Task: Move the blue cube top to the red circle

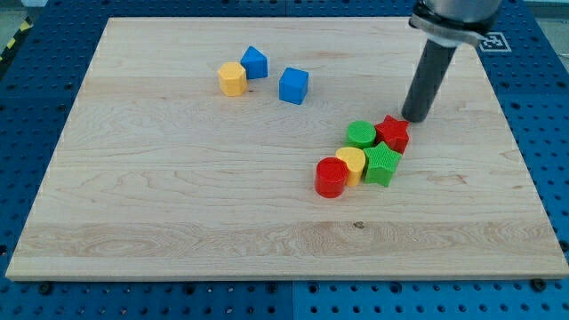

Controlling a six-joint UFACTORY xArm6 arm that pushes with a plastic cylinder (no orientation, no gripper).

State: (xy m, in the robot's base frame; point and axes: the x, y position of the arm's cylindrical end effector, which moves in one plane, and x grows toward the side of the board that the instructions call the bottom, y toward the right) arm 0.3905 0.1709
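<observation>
The blue cube (293, 85) sits on the wooden board (178, 204) in the upper middle. The red circle block (331, 177) lies lower, at the left end of a cluster right of centre. My tip (413, 118) touches the board just above and right of the red star (393, 133), well to the right of the blue cube.
A yellow hexagon block (232, 78) and a second blue block with a pointed top (255, 62) sit left of the blue cube. The cluster also holds a green round block (361, 135), a yellow heart-like block (351, 164) and a green star (382, 165).
</observation>
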